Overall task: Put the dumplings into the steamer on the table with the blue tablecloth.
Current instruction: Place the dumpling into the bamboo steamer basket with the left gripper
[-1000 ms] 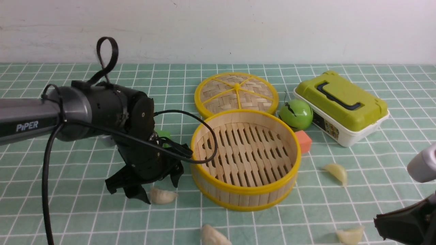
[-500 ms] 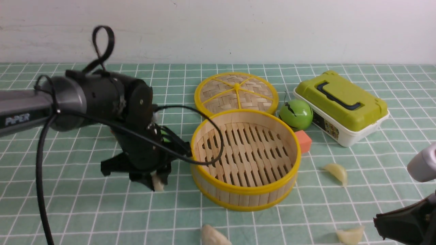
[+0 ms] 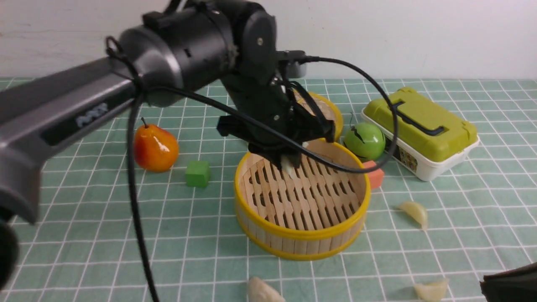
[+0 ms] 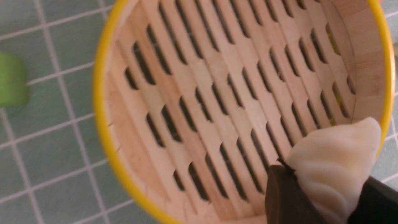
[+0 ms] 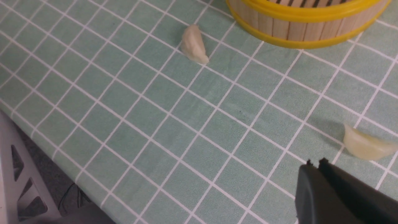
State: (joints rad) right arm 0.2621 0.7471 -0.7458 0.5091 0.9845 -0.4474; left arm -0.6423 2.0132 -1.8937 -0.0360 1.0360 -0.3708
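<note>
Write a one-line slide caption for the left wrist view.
Left gripper pinches a dumpling above the steamer, whose slatted floor holds nothing yet.

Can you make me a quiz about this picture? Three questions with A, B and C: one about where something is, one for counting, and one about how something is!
1. Where is the dumpling that the left gripper holds?
A) beside the pear
B) above the steamer
C) inside the lunch box

2. How many dumplings lie on the tablecloth?
A) one
B) five
C) three

3. The steamer's floor is:
A) bare
B) full of dumplings
C) covered by a lid

Answers:
1 B, the left wrist view shows it pinched over the slatted floor.
2 C, one lies right of the steamer and two lie nearer the camera.
3 A, only empty slats show inside.
</note>
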